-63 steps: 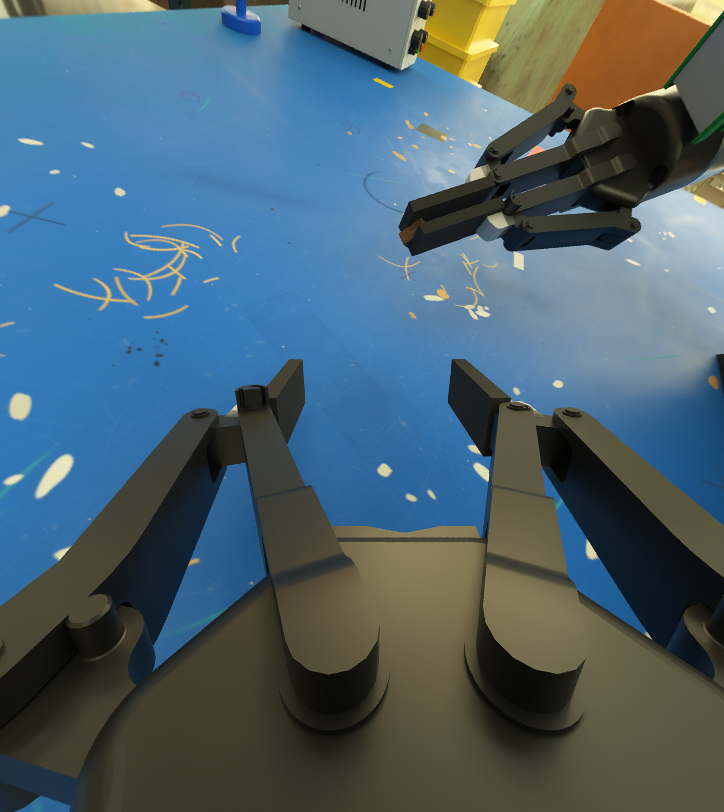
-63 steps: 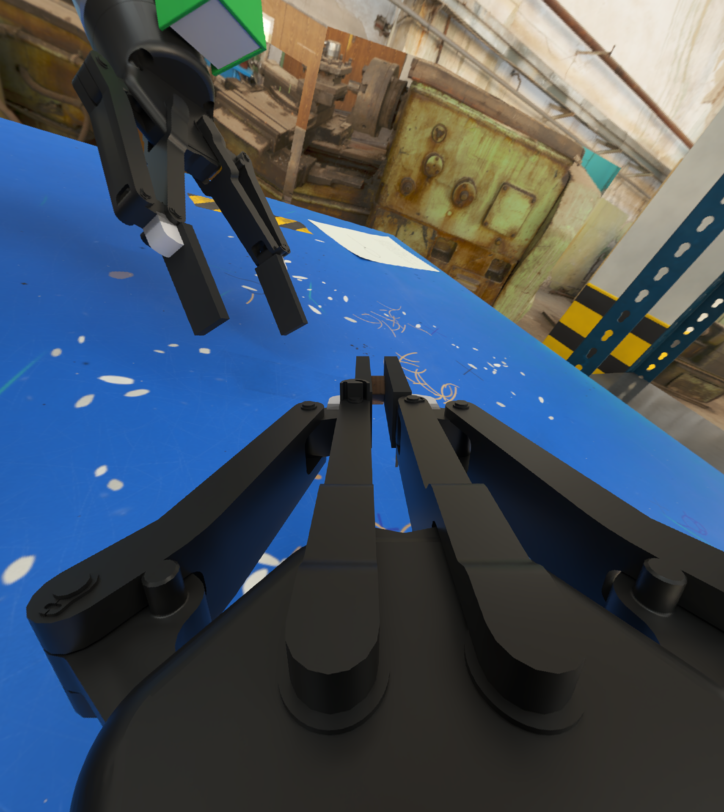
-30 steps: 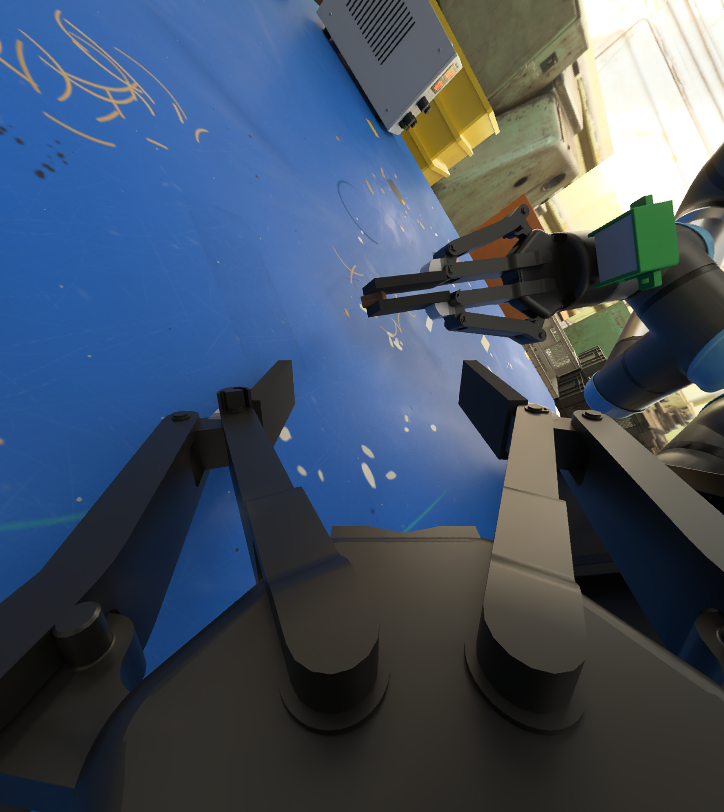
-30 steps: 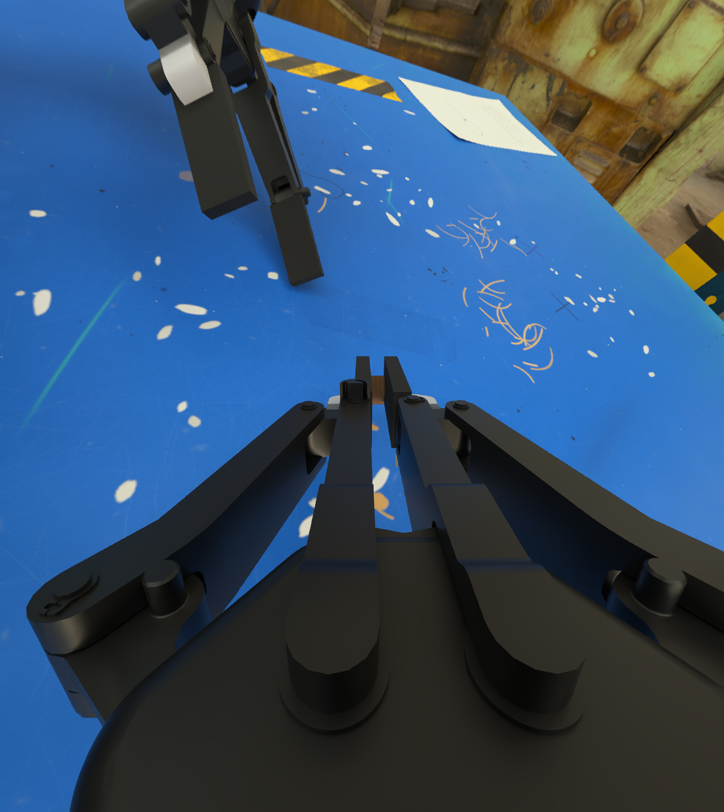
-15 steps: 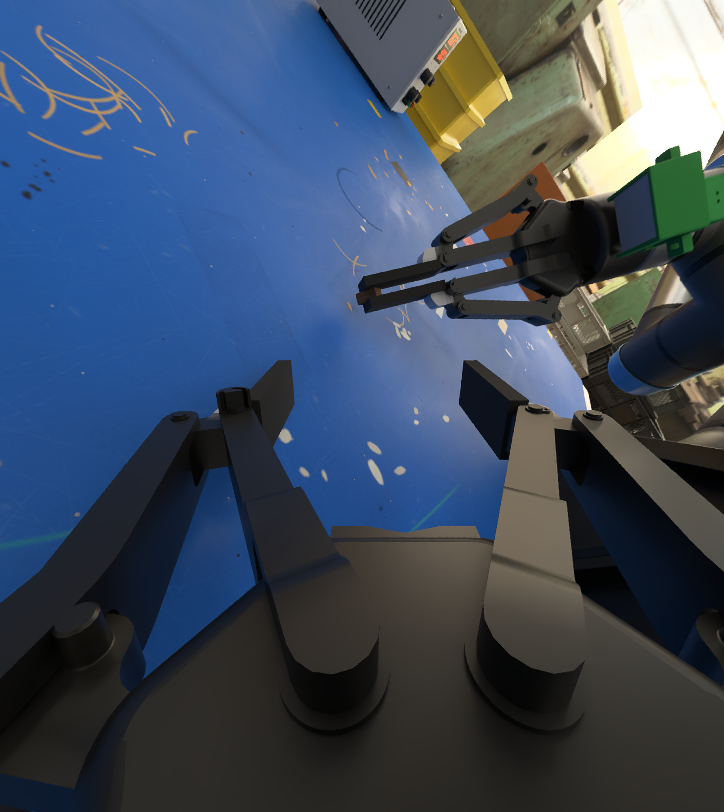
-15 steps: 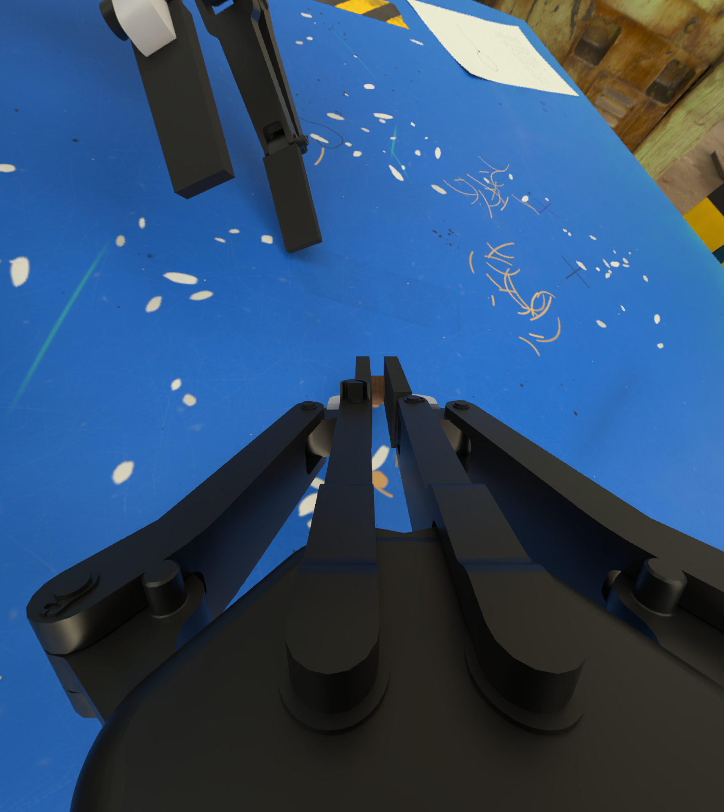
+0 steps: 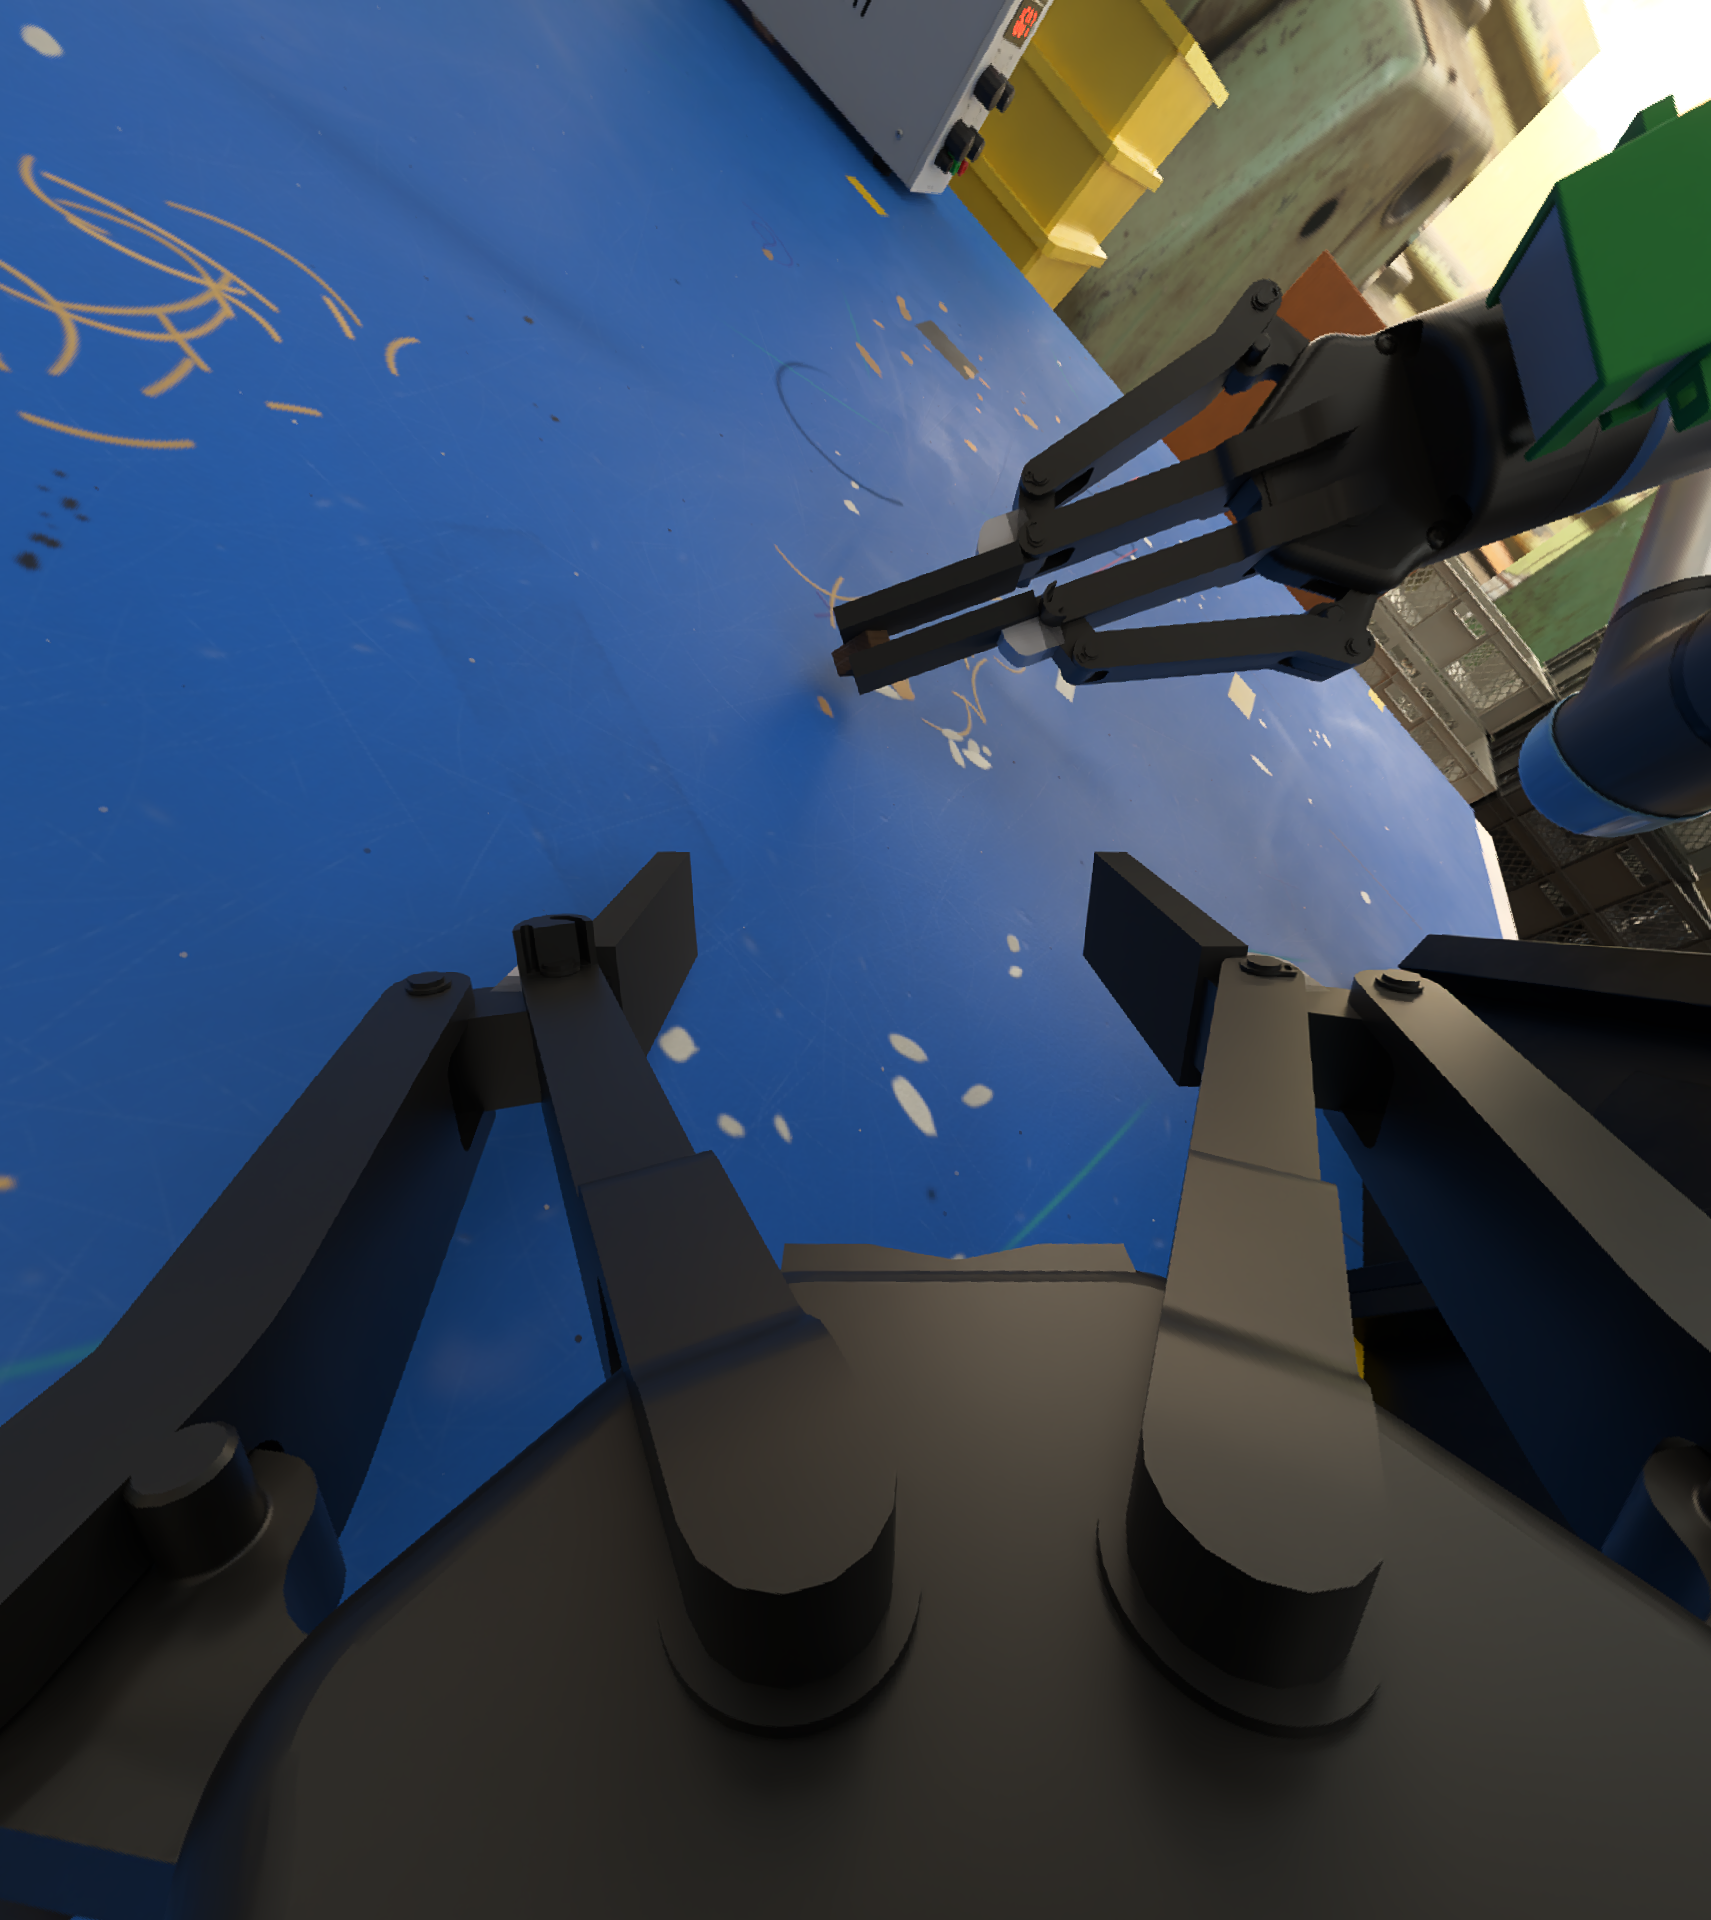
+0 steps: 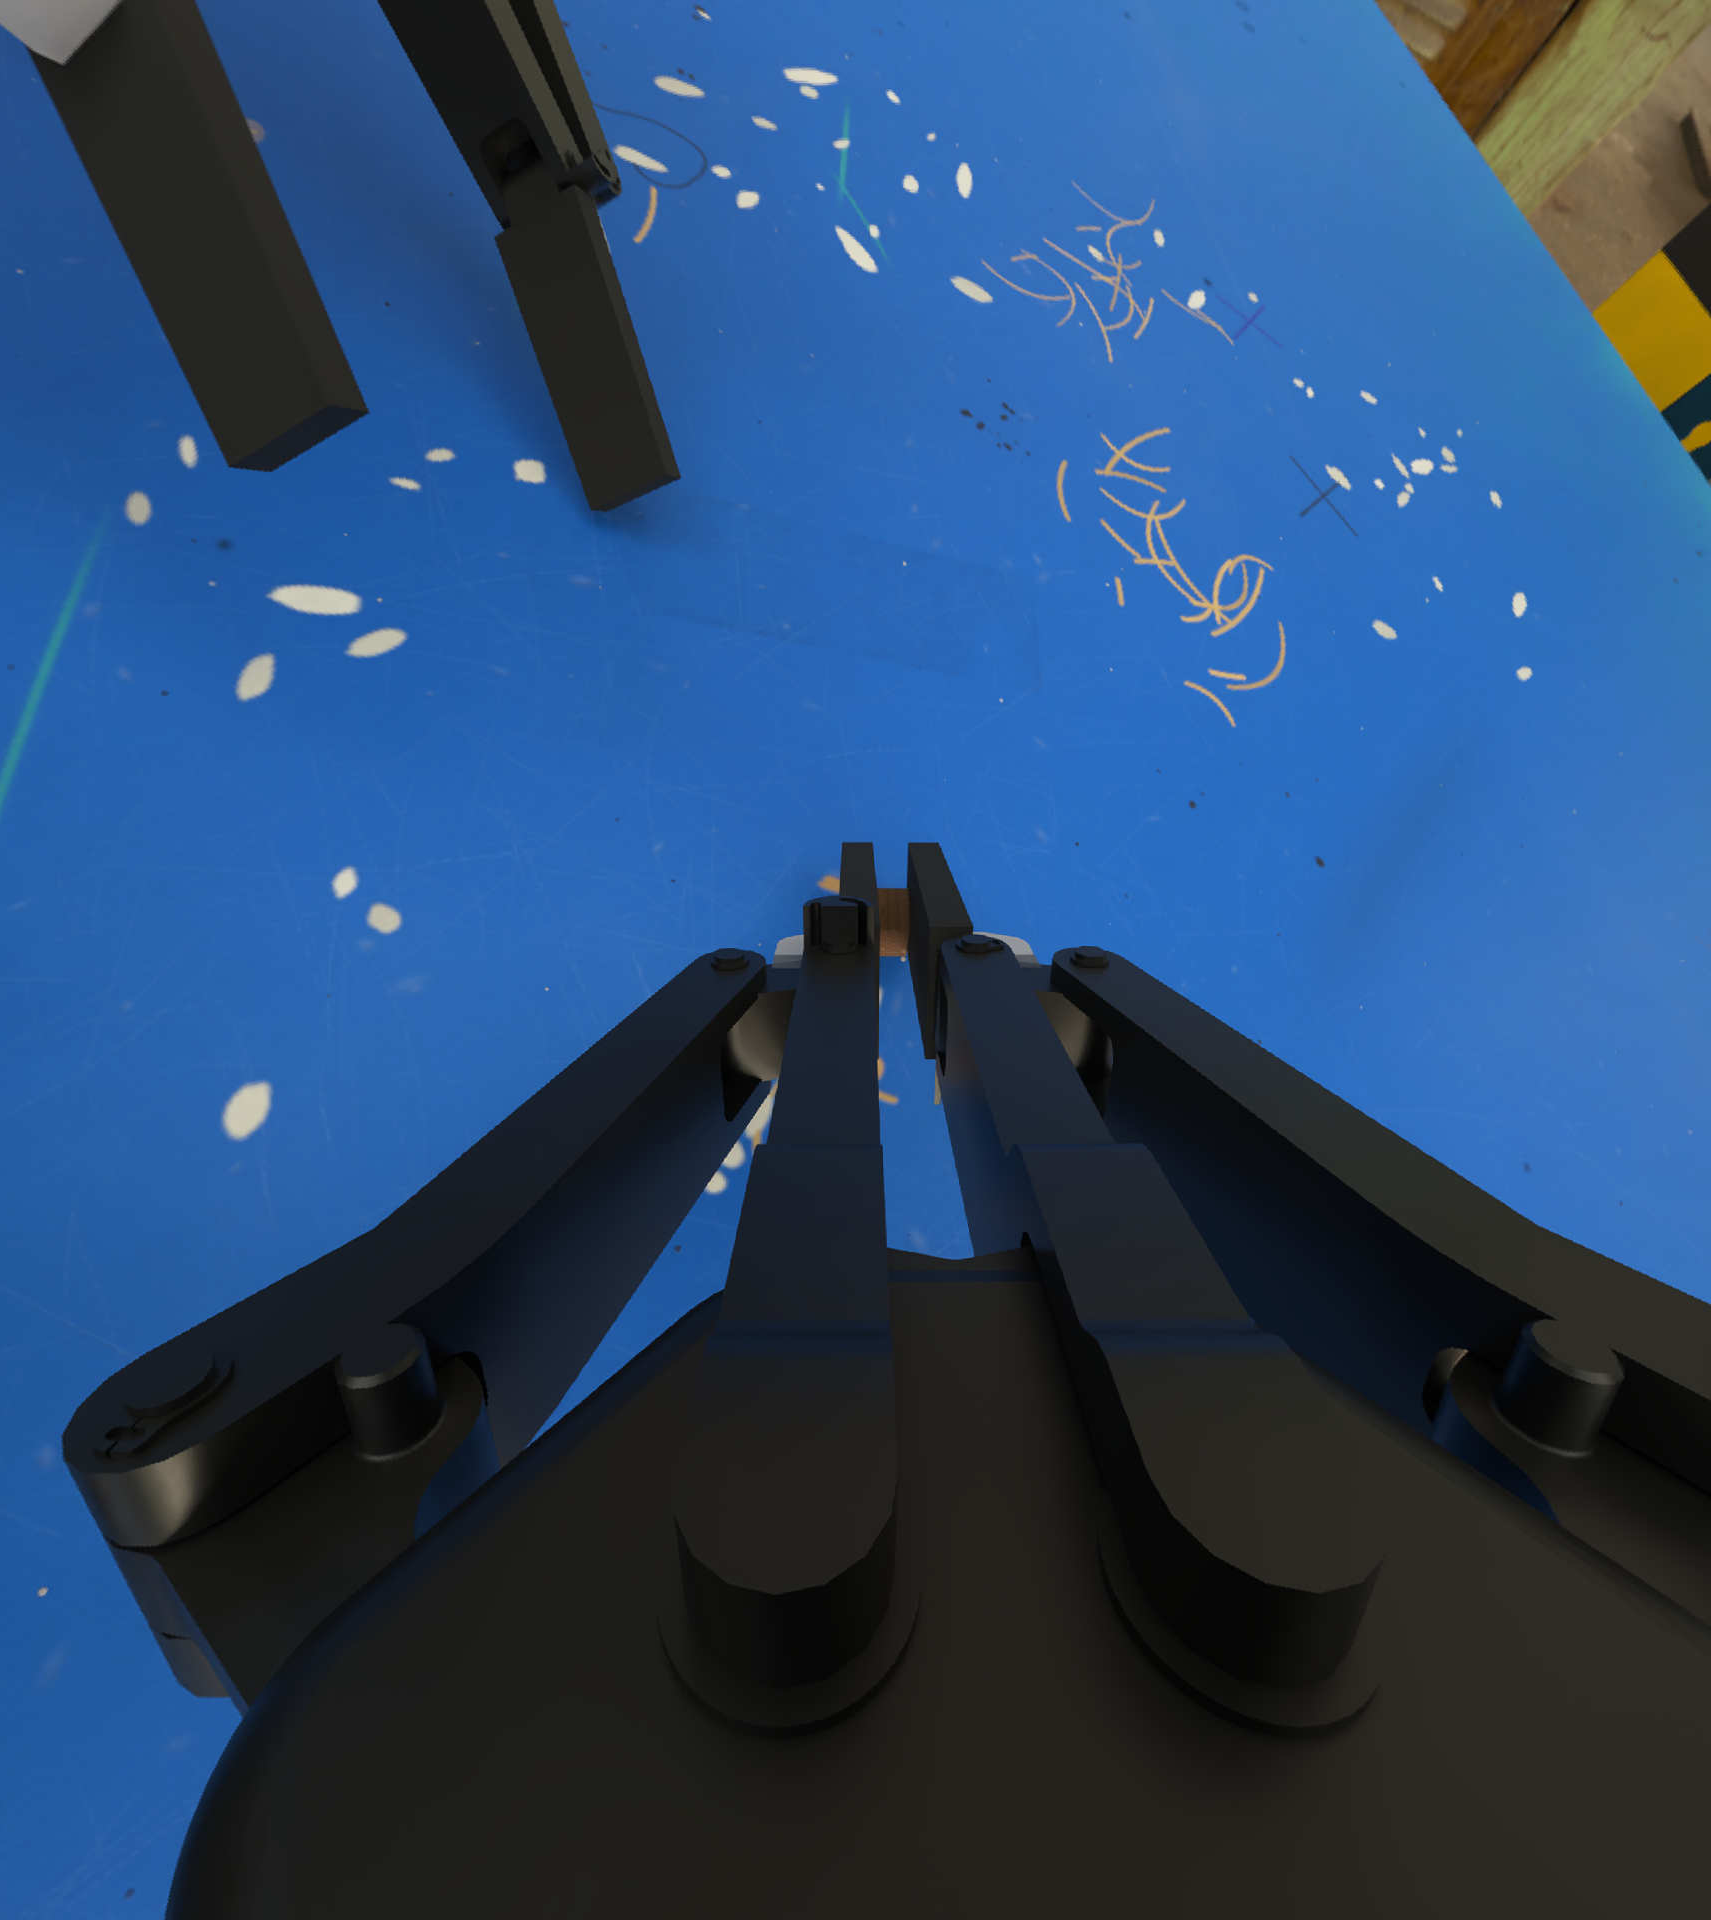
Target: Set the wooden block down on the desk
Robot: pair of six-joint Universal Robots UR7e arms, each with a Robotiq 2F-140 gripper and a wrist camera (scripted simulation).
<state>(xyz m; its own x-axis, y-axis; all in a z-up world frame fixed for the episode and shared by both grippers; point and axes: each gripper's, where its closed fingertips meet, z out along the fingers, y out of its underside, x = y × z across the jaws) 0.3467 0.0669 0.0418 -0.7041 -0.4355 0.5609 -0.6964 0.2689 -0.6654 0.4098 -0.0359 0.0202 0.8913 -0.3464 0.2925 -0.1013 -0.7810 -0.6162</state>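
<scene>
Fingers of right gripper pinch small brown wooden block

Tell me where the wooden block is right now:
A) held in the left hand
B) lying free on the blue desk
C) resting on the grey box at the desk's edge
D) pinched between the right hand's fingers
D: the wooden block sits clamped between the fingertips of the right hand, just above the blue desk, while the left hand is open and empty.
</scene>
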